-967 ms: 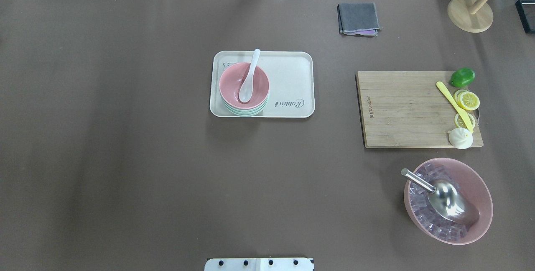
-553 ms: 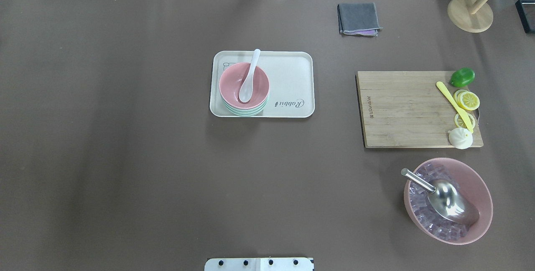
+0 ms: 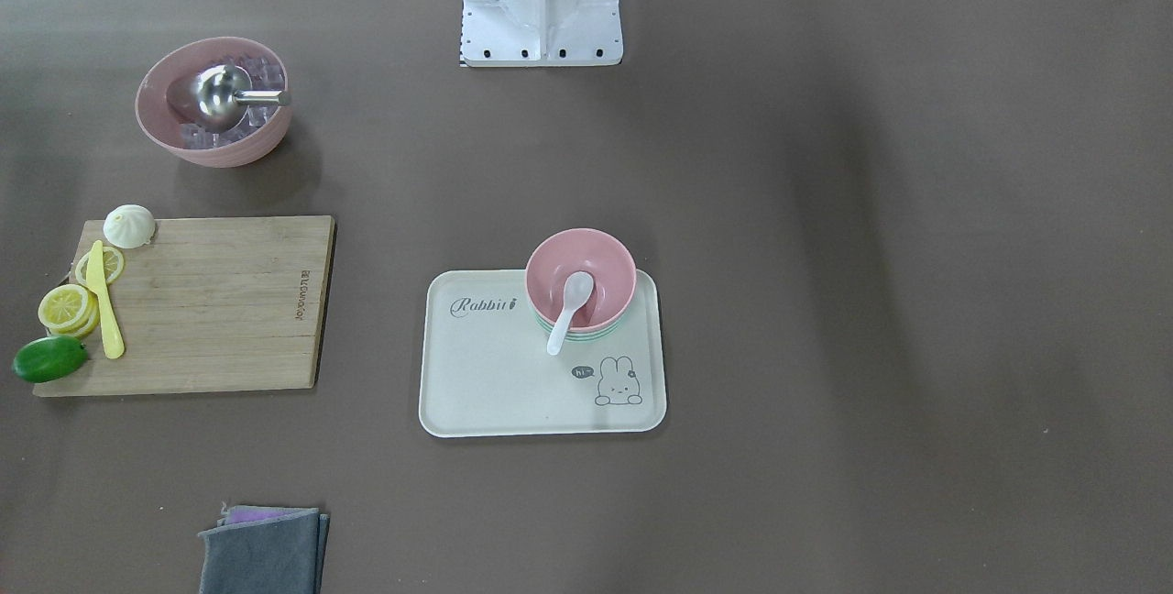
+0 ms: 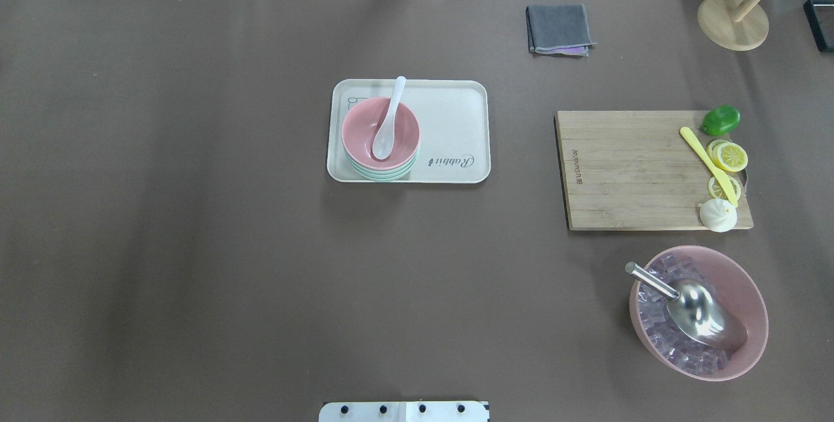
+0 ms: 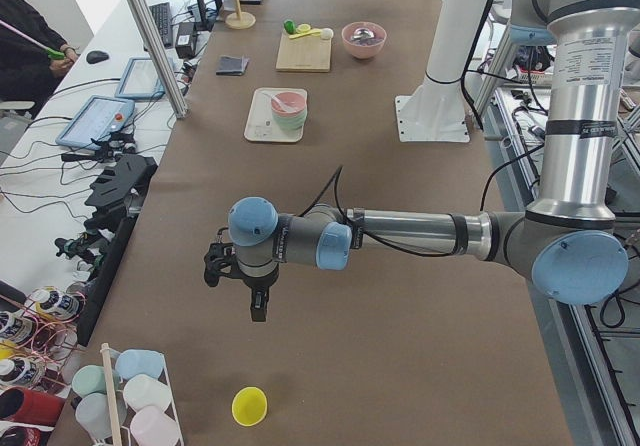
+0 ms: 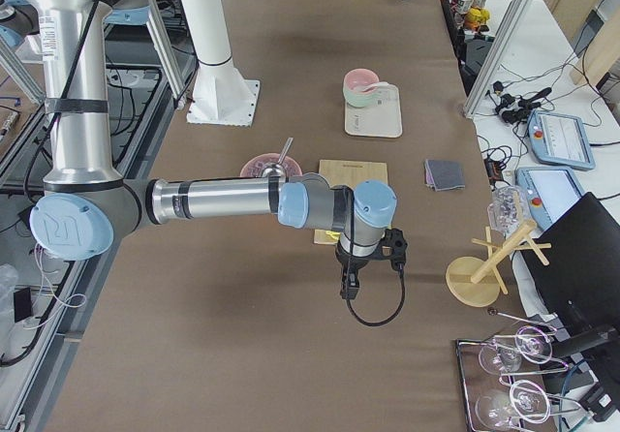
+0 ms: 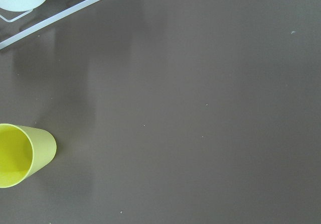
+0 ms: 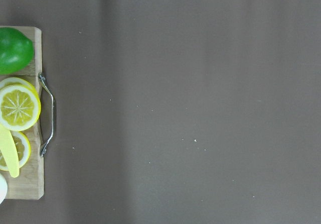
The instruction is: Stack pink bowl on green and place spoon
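The pink bowl (image 4: 365, 124) sits stacked in the green bowl (image 4: 381, 175) at the left end of the cream tray (image 4: 449, 122). The white spoon (image 4: 389, 116) lies in the pink bowl, its handle over the far rim. The stack also shows in the front view, with the pink bowl (image 3: 600, 269), the spoon (image 3: 568, 301) and the tray (image 3: 495, 374). My left gripper (image 5: 238, 288) hangs over bare table far to the left of the tray. My right gripper (image 6: 360, 275) hangs far to the right, beyond the cutting board. I cannot tell if either is open or shut.
A wooden cutting board (image 4: 625, 168) holds a lime (image 4: 720, 120), lemon slices (image 4: 730, 156), a yellow knife (image 4: 709, 164) and a bun (image 4: 717, 215). A large pink bowl (image 4: 749, 292) holds ice and a metal scoop. A grey cloth (image 4: 559, 28) lies at the back. A yellow cup (image 7: 22, 153) stands near the left gripper.
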You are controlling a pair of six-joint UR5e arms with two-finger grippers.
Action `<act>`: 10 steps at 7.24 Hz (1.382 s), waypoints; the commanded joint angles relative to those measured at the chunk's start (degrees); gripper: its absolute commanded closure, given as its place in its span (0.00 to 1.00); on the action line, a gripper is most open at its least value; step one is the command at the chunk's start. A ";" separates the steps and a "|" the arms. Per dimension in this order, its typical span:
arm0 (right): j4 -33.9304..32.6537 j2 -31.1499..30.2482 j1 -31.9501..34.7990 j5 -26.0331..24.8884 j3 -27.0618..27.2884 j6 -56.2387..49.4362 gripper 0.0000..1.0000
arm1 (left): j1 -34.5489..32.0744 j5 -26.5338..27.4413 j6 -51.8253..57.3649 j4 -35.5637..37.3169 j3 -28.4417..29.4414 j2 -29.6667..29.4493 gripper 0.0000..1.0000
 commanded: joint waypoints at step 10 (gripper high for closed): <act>-0.12 0.00 0.67 -0.02 1.16 0.00 0.00 | -0.11 -0.44 -0.09 0.08 -0.07 -0.27 0.02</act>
